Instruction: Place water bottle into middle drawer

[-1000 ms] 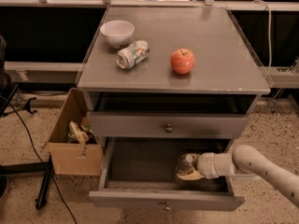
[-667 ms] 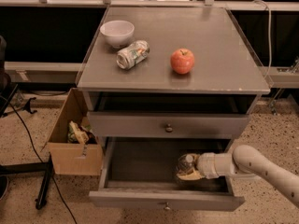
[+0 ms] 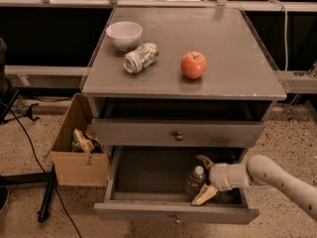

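The water bottle (image 3: 194, 181) stands upright inside the open middle drawer (image 3: 148, 213), at its right side, white cap up. My gripper (image 3: 202, 178) reaches into the drawer from the right. Its fingers are spread, one behind the bottle and one in front of it, with gaps on both sides. The gripper is open and holds nothing. The white arm runs off to the lower right.
The upper drawer (image 3: 178, 133) is shut above the open one. On the cabinet top are a white bowl (image 3: 124, 33), a crushed silver can (image 3: 140, 57) and a red apple (image 3: 193, 64). A cardboard box (image 3: 79, 152) with trash stands on the floor at the left.
The fingers have spread apart and let go of the water bottle, which now stands on the drawer floor. The arm has barely moved.
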{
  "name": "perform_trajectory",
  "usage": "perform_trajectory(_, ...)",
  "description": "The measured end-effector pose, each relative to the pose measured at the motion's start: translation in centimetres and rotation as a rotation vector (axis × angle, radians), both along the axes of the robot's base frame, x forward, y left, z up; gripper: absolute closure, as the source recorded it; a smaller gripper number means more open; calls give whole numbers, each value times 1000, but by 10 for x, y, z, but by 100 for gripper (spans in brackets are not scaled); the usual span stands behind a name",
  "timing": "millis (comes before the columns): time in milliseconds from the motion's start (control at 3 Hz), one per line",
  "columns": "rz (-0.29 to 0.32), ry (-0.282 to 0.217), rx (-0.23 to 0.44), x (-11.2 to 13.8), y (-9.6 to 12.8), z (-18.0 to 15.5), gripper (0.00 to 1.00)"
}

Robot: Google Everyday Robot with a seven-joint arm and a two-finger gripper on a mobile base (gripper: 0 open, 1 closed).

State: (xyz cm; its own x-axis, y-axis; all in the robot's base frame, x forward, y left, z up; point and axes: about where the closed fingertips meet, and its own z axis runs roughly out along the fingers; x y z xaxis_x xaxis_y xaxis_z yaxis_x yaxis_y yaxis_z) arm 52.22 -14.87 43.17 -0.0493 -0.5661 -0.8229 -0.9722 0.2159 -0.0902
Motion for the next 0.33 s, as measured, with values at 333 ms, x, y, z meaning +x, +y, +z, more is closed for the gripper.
perform_trajectory(333, 0, 0, 0, 0, 0, 0, 0)
